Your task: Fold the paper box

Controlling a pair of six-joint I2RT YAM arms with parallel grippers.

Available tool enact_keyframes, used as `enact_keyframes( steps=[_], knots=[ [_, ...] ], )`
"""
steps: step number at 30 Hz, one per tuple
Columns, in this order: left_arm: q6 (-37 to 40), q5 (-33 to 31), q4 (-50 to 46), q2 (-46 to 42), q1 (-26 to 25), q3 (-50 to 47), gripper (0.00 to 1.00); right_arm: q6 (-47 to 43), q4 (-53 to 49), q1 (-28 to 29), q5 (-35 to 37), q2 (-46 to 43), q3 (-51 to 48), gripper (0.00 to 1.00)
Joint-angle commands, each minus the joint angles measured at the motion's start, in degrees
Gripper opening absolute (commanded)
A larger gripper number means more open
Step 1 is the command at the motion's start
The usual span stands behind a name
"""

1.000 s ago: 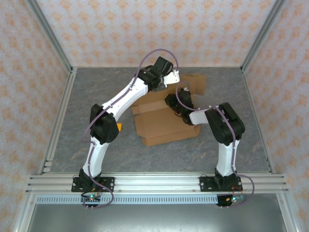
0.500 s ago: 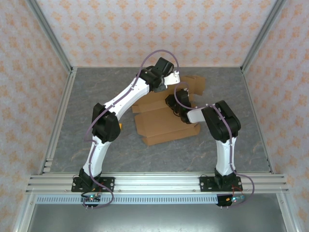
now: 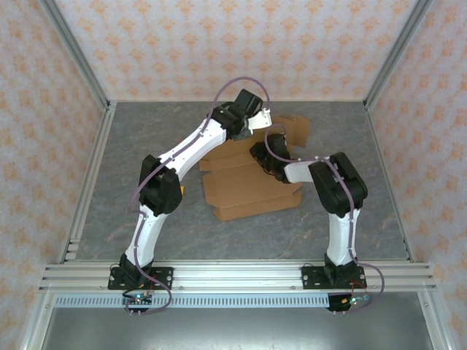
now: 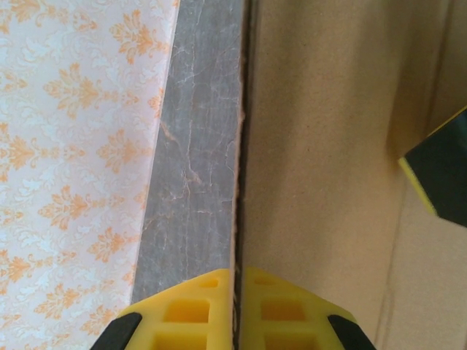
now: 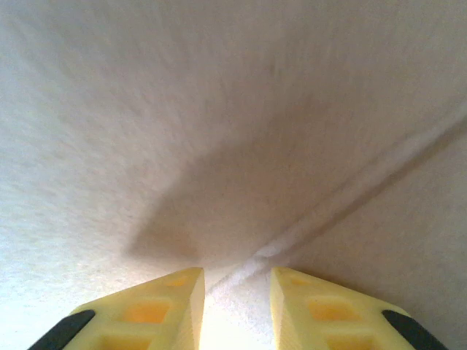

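The paper box (image 3: 248, 191) is a brown cardboard sheet with flaps, lying in the middle of the table. My left gripper (image 3: 267, 119) reaches over its far side and is shut on a raised flap. In the left wrist view the yellow fingers (image 4: 197, 313) pinch the cardboard edge (image 4: 238, 219) of the box (image 4: 328, 146). My right gripper (image 3: 261, 156) points down onto the middle of the sheet. In the right wrist view its jaws (image 5: 237, 292) stand apart, close against the cardboard (image 5: 219, 131), over a crease (image 5: 350, 197).
The grey marbled table (image 3: 139, 146) is closed in by patterned walls (image 3: 44, 109) on three sides and a metal rail (image 3: 233, 274) at the near edge. A tiny orange-yellow piece (image 3: 180, 191) lies left of the box. A dark finger of the other gripper (image 4: 438, 175) shows beside the flap.
The left gripper has shifted slightly right with the flap. The right arm's elbow swung a little, and its gripper edged left on the sheet.
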Motion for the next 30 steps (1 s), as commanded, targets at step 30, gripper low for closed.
enact_keyframes(
  steps=[30],
  knots=[
    [12.81, -10.65, 23.83, -9.05, -2.49, -12.69, 0.0, -44.57, -39.45, -14.71, 2.46, -40.6, 3.61, 0.47]
  ],
)
